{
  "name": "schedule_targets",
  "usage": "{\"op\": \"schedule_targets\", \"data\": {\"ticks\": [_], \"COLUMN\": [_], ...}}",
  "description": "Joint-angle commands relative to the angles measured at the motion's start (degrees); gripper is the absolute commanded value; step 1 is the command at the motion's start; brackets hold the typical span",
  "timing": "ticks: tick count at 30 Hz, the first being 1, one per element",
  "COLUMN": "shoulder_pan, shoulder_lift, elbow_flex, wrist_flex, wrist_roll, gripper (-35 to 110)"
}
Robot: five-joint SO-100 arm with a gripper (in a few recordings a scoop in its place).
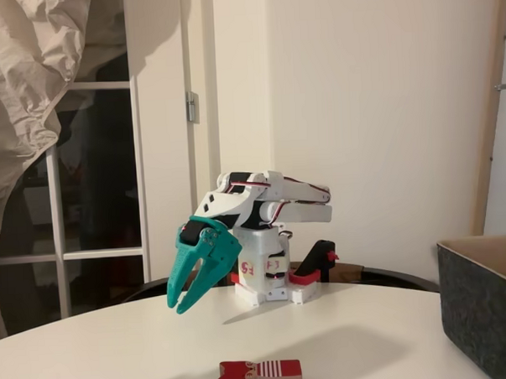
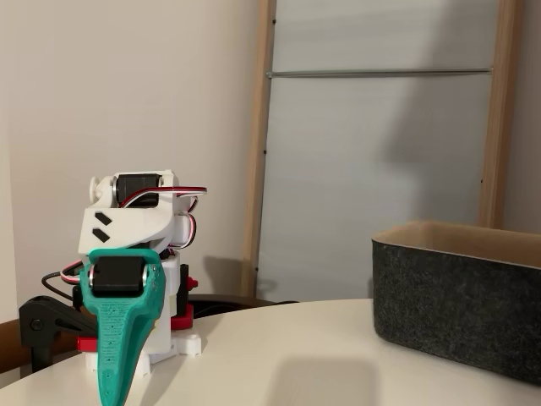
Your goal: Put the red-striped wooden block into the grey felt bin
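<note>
The bin stands on the table, its inside hidden; the block lies outside; the hand hangs slightly parted, empty.

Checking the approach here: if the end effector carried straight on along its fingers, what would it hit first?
Probably the bare table: the end effector points down-left, left of the red-striped wooden block. Depth is unclear.

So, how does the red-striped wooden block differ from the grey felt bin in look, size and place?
The red-striped wooden block is small and flat, while the grey felt bin is far larger, with tall straight walls. The block has a red face with white stripes; the bin is dark charcoal outside and tan inside. In a fixed view the block lies at the near middle, the bin at the right edge. Both rest on the white table, apart from the teal hand.
</note>
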Motion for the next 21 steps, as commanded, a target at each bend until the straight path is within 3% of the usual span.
{"op": "schedule_targets", "data": {"ticks": [1,13,21], "shoulder_pan": [0.5,0.5,-0.2], "shoulder_lift": [1.8,1.8,1.7], "elbow_flex": [0.7,0.7,-0.5], "wrist_flex": [0.4,0.4,0.3], "wrist_roll": [0.9,0.0,6.2], "gripper": [5,7,13]}}
